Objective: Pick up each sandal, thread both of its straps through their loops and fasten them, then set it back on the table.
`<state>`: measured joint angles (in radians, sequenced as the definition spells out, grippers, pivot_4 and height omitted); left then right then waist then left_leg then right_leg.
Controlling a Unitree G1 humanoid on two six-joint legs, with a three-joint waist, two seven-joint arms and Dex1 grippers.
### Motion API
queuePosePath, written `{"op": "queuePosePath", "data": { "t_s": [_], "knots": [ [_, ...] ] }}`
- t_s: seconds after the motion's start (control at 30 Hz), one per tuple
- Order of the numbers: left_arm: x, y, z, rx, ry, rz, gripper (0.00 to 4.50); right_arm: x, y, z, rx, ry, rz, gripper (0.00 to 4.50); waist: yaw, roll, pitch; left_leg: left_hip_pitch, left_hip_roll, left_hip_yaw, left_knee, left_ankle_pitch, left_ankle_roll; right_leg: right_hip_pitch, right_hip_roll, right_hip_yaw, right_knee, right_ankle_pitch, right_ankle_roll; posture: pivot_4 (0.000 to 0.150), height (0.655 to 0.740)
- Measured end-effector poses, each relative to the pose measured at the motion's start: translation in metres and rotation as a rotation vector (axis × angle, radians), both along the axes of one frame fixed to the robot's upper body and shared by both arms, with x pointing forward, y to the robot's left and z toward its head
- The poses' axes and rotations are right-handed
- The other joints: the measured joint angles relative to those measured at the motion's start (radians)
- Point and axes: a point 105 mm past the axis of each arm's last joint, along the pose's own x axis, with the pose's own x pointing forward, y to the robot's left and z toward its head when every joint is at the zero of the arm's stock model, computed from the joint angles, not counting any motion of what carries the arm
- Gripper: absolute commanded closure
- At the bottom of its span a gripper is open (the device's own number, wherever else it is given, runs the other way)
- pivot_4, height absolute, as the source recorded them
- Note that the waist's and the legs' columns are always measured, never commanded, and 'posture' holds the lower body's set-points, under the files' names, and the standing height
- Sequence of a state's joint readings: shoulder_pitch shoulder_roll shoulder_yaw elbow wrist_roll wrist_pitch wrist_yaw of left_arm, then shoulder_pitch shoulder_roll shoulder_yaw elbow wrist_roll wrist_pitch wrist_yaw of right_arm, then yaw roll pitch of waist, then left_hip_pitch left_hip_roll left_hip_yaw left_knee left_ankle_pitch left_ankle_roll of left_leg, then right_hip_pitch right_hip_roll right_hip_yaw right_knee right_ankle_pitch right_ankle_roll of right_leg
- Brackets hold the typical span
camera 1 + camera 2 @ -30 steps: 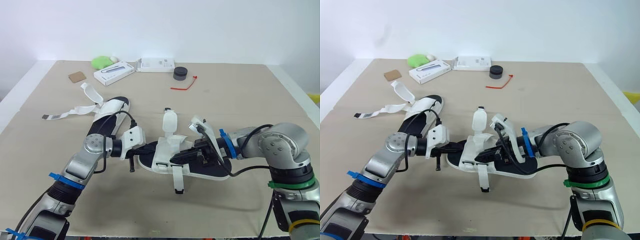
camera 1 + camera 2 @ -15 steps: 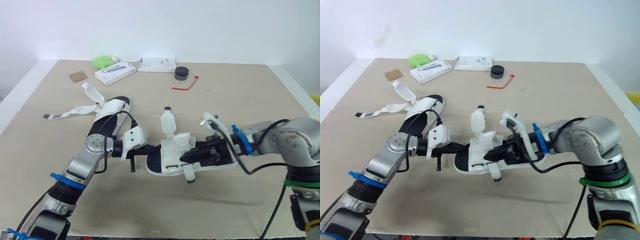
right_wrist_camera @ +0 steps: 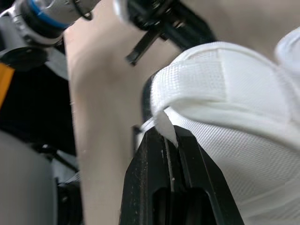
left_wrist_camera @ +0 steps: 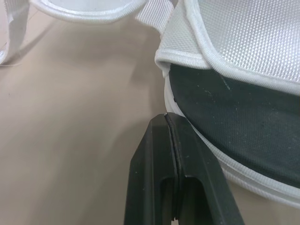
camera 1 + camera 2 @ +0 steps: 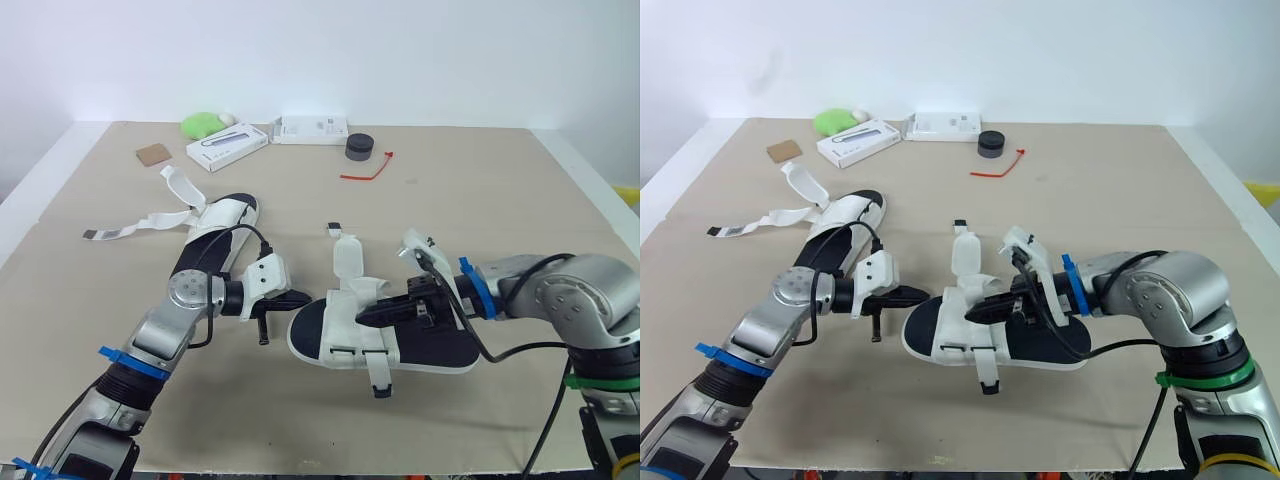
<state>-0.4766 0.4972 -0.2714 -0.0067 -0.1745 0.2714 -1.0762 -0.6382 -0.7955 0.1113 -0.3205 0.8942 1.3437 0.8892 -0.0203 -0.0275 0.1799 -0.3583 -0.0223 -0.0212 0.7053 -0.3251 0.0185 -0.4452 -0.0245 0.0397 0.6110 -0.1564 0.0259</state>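
Beside near sandal (image 5: 440, 346), L pincer (image 4: 168, 119) closed, empty; R wrist view: R pincer (image 3: 165, 135) nipping its strap (image 3: 164, 123).

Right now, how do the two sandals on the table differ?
The right pincer pinches the white upper of the near sandal; the far sandal is not held. The far sandal's long strap trails flat across the table; the near sandal's straps sit close to it. Both have black footbeds and white straps.
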Motion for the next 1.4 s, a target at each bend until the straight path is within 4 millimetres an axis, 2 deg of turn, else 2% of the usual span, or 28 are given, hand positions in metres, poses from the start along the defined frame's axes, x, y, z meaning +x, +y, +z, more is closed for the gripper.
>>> {"op": "queuePosePath", "data": {
  "t_s": [0.07, 0.2, 0.27, 0.4, 0.53, 0.8, 0.93, 0.97, 1.03, 1.1, 1.2, 1.23, 1.4],
  "knots": [
    [0.001, 0.004, 0.007, -0.032, 0.024, -0.014, 4.50, 0.003, 0.001, -0.001, 0.004, 0.005, -0.009, 4.45, 0.000, 0.000, 0.000, 0.000, 0.000, 0.000, 0.000, 0.000, 0.000, 0.000, 0.000, 0.000, 0.000, 0.000, 0.000, 0.150, 0.7400],
    [0.008, 0.028, 0.031, -0.061, 0.033, -0.010, 4.50, 0.012, 0.001, 0.006, 0.006, -0.029, -0.024, 4.45, -0.001, 0.000, 0.000, -0.001, 0.000, 0.000, 0.000, 0.000, 0.000, -0.001, 0.000, 0.000, 0.000, 0.001, -0.001, 0.150, 0.7400],
    [0.006, 0.030, 0.035, -0.087, 0.058, -0.020, 4.50, 0.015, 0.002, 0.009, 0.005, -0.042, -0.024, 4.45, -0.001, 0.000, 0.000, -0.001, 0.000, 0.000, 0.000, 0.000, 0.000, -0.001, 0.000, 0.000, 0.000, 0.001, -0.001, 0.150, 0.7400],
    [-0.013, 0.020, 0.033, -0.101, 0.119, -0.111, 4.50, 0.019, 0.007, 0.009, 0.002, -0.053, -0.001, 4.45, -0.001, 0.000, 0.000, -0.001, 0.000, 0.000, 0.000, -0.001, 0.000, -0.001, -0.001, 0.000, 0.000, 0.000, -0.001, 0.150, 0.7400],
    [-0.028, 0.010, 0.020, -0.076, 0.162, -0.173, 4.50, 0.022, 0.011, 0.010, -0.002, -0.065, 0.016, 4.45, -0.001, 0.000, 0.000, -0.001, 0.000, 0.000, 0.000, -0.001, 0.000, -0.002, 0.000, 0.000, 0.000, 0.001, -0.001, 0.150, 0.7400],
    [-0.031, 0.011, 0.004, 0.031, 0.134, -0.203, 4.50, 0.021, 0.014, 0.011, -0.001, -0.067, 0.040, 4.45, -0.001, 0.000, 0.000, -0.001, 0.001, 0.000, 0.000, 0.000, 0.000, -0.002, 0.001, 0.000, 0.001, 0.001, -0.002, 0.150, 0.7400],
    [-0.029, 0.012, -0.001, 0.053, 0.114, -0.199, 4.50, 0.010, 0.015, 0.006, -0.017, -0.040, 0.064, 4.45, 0.000, 0.000, 0.000, -0.001, 0.001, 0.000, 0.000, 0.000, 0.000, -0.002, 0.000, -0.001, 0.001, 0.001, -0.002, 0.150, 0.7400],
    [-0.029, 0.011, -0.002, 0.051, 0.113, -0.198, 4.50, 0.007, 0.014, 0.003, -0.018, -0.026, 0.066, 3.80, 0.000, 0.000, 0.000, -0.001, 0.000, 0.000, 0.000, 0.000, 0.000, -0.002, 0.000, -0.001, 0.000, 0.001, -0.002, 0.150, 0.7400],
    [-0.029, 0.011, -0.002, 0.051, 0.112, -0.197, 4.50, 0.001, 0.012, -0.002, -0.026, 0.004, 0.067, 3.01, 0.000, 0.000, 0.000, -0.001, 0.000, 0.000, 0.000, 0.000, 0.000, -0.002, 0.000, -0.001, 0.000, 0.001, -0.002, 0.150, 0.7400],
    [-0.029, 0.010, -0.002, 0.052, 0.105, -0.197, 4.50, -0.004, 0.010, -0.006, -0.041, 0.019, 0.068, 1.98, 0.000, 0.000, 0.000, -0.001, 0.000, 0.000, 0.000, 0.000, 0.000, -0.002, 0.000, -0.001, 0.000, 0.001, -0.002, 0.150, 0.7400],
    [-0.028, 0.009, -0.003, 0.044, 0.107, -0.194, 4.50, -0.009, 0.004, -0.004, -0.074, -0.015, 0.072, 0.44, 0.000, 0.000, 0.000, -0.001, 0.000, 0.000, 0.000, 0.000, 0.000, -0.002, 0.000, -0.001, 0.000, 0.001, -0.002, 0.150, 0.7400],
    [-0.028, 0.008, -0.003, 0.041, 0.108, -0.194, 4.50, -0.010, 0.001, -0.002, -0.082, -0.029, 0.070, 0.11, 0.000, 0.000, 0.000, -0.001, 0.000, 0.000, 0.000, 0.000, 0.000, -0.001, 0.000, -0.001, 0.000, 0.000, -0.002, 0.150, 0.7400],
    [-0.028, 0.007, -0.003, 0.039, 0.109, -0.193, 4.50, -0.009, -0.020, 0.014, -0.091, -0.076, 0.013, 0.11, 0.000, 0.000, 0.000, -0.001, 0.000, 0.000, 0.000, 0.000, 0.000, -0.001, 0.000, 0.000, 0.000, 0.000, -0.001, 0.150, 0.7400]
  ]
}}
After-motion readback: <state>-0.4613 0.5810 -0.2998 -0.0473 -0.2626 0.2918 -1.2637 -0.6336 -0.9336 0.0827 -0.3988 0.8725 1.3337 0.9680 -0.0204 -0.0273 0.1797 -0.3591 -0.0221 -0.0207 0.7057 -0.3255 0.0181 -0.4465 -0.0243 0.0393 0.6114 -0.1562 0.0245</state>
